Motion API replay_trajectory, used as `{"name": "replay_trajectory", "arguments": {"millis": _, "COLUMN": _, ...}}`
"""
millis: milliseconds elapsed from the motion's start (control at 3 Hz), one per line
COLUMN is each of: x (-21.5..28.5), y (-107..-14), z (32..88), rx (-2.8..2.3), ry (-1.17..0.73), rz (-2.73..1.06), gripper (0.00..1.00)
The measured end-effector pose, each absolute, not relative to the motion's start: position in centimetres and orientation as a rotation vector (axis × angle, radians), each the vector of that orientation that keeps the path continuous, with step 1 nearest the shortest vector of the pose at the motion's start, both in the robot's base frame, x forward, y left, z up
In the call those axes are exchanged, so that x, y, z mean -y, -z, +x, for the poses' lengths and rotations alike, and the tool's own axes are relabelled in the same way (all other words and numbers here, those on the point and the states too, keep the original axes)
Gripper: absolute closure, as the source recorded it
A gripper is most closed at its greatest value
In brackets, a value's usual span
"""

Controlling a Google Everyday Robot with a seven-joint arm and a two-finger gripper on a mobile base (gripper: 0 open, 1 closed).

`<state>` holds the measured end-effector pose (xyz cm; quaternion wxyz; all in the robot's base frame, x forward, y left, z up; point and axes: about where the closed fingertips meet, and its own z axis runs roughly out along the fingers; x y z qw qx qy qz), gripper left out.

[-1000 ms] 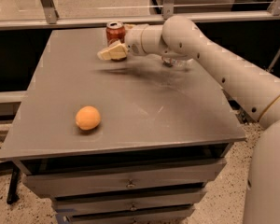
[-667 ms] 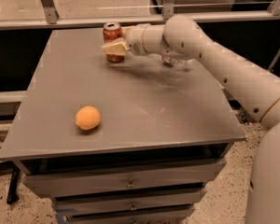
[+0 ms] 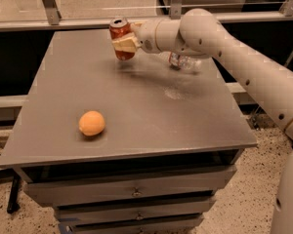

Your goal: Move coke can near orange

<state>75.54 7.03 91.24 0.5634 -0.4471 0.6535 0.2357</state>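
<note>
Far beyond the orange (image 3: 92,123), toward the back of the grey table (image 3: 195,126), my gripper (image 3: 124,43) is clamped on the coke can (image 3: 119,29), with one cream finger (image 3: 123,46) crossing its red side. Can and orange sit well apart, and the fruit is alone nearer the front edge. The risks I see from here: the can is held from the side, so it could slip or tip during the carry. Setting it down too close could also nudge the round orange into a roll off the edge. A clear water bottle (image 3: 184,62) lies farther back from the orange, under the arm (image 3: 244,67), where a sweep might knock it. The smooth top sits over drawers (image 3: 136,193), with a railing (image 3: 49,4) behind and a speckled floor (image 3: 244,199) below.
</note>
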Motion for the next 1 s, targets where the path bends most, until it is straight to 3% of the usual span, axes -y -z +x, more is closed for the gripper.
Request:
{"name": "replay_trajectory", "arguments": {"millis": 333, "x": -5.2, "y": -93.0, "z": 73.0, "rx": -1.523, "ry": -0.58, "rz": -1.026, "gripper": 1.0}}
{"name": "replay_trajectory", "arguments": {"millis": 1000, "x": -4.0, "y": -96.1, "z": 66.6, "rx": -1.477, "ry": -0.641, "rz": -1.101, "gripper": 1.0}}
